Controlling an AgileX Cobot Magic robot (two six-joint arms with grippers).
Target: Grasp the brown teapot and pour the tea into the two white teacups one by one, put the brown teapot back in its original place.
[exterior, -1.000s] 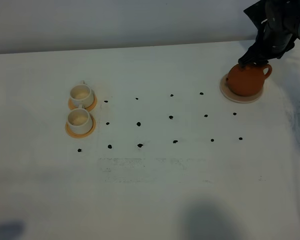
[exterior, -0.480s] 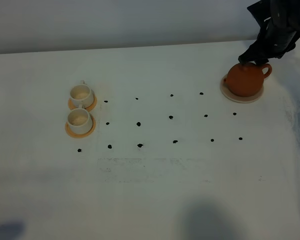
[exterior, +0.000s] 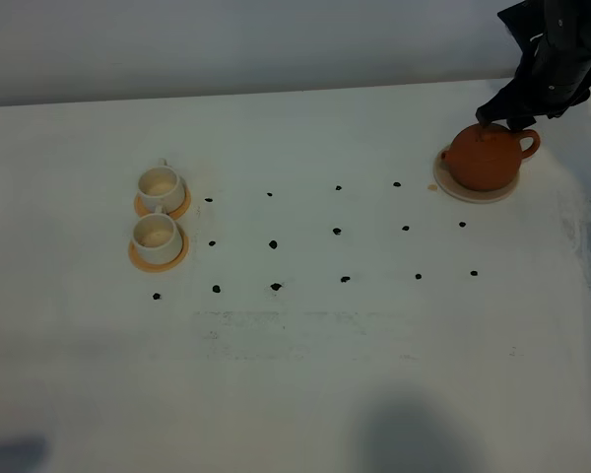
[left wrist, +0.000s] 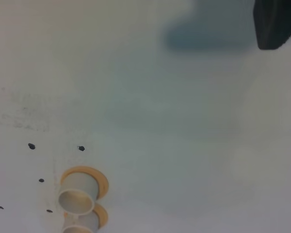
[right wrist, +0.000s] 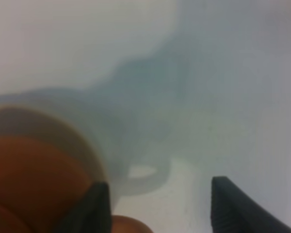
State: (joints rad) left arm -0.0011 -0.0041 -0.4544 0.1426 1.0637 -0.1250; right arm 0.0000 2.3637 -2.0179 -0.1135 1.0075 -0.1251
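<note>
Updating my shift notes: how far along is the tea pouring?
Done: nothing certain; no dark tea shows in the white teacups. In hand: the open right claw hovers at the brown teapot, which sits on its coaster. Left, seemingly: grasp, pour, return.

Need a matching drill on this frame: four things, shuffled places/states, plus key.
Things
1. brown teapot
2. white teacups
3. right tool
4. pale coaster

Places/states
A. under the teapot
B. open, close by the teapot
C. on orange saucers, left part of the table
D. far right of the table, handle pointing right

Pairs: 1-D, 2-C, 3-B, 4-A
</note>
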